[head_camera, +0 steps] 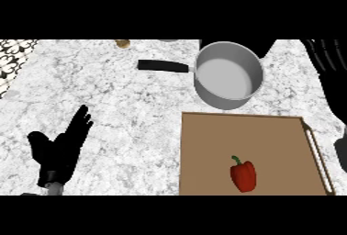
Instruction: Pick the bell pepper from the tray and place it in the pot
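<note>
A red bell pepper (243, 176) with a green stem lies on the brown tray (210, 137), towards its near part. Just beyond the tray's far edge stands the grey pot (227, 75), nothing inside it, its black handle (163, 66) pointing left. My left hand (59, 146) rests open on the counter at the lower left, fingers pointing up, well left of the tray. Much of my right hand (341, 153) shows at the right edge, beside the tray's right rim.
White marble counter (122, 105) stretches left of the tray. A small brown object (122, 43) sits at the far edge. My black right hand (328, 69) fills the upper right, and a patterned patch (13, 57) the upper left.
</note>
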Controlling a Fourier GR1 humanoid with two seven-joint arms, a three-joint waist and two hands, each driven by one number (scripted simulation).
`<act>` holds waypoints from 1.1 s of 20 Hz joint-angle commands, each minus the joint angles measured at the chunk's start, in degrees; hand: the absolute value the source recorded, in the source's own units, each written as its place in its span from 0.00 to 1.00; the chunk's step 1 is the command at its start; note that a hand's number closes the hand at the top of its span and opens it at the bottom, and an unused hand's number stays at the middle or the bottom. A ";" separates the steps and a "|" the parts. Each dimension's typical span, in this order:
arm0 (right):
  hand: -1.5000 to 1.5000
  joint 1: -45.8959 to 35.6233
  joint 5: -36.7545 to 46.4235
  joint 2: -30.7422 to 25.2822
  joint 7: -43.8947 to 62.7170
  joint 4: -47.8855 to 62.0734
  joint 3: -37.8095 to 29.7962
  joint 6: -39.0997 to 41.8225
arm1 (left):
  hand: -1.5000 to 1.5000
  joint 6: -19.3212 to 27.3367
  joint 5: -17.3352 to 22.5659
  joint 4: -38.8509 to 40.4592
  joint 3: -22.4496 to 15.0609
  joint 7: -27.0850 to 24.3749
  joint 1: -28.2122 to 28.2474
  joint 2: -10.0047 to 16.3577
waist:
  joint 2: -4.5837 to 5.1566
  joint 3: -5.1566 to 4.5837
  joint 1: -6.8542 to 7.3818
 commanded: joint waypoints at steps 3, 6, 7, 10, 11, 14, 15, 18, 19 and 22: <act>1.00 0.27 3.10 -0.81 -4.42 10.87 1.37 6.84 | 0.50 -0.28 -1.16 -2.05 6.13 -2.29 -5.30 1.93 | 0.32 1.12 0.05; 1.00 3.37 6.11 -2.20 -8.72 18.08 2.62 10.75 | 0.50 0.77 -1.63 -2.91 11.06 -3.98 -11.02 3.84 | 0.69 1.22 0.26; 1.00 -1.53 22.88 -15.36 -8.23 6.73 5.68 8.13 | 0.50 0.63 -1.57 -2.39 7.11 -3.12 -7.44 2.08 | -0.82 -0.23 0.11; 0.00 7.07 25.57 -0.48 -21.40 24.35 6.88 -1.64 | 0.50 -2.40 0.44 -0.52 10.05 -5.07 -9.84 1.96 | 0.88 1.22 0.33; 0.00 7.95 24.39 0.09 -27.06 26.57 5.89 -0.21 | 0.50 0.30 -1.23 0.48 9.46 -3.03 -12.39 0.59 | 0.55 1.22 -0.62; 0.00 3.35 24.70 1.16 -38.43 35.87 4.58 2.71 | 0.50 -3.39 0.27 2.18 11.49 -4.97 -11.47 0.67 | 0.45 1.16 -0.21; 0.00 5.89 24.77 -0.28 -39.77 32.55 4.13 4.08 | 0.50 -3.54 -0.66 0.36 11.34 -4.97 -9.19 0.45 | 0.09 1.11 -0.76; 0.00 2.93 24.99 -4.63 -36.50 30.39 3.05 9.64 | 0.50 -3.14 -3.46 1.58 11.10 -5.76 -10.06 -1.56 | 0.00 1.07 -1.08; 0.00 4.78 24.00 -7.12 -33.03 26.18 2.61 11.82 | 0.50 -2.50 -2.53 -1.71 12.88 -0.56 -10.29 0.99 | -0.15 1.06 -1.22; 0.00 3.38 25.90 -10.19 -23.83 19.31 6.31 14.89 | 0.50 -4.08 -1.62 4.30 14.23 -2.37 -14.43 0.36 | -0.12 0.97 -1.93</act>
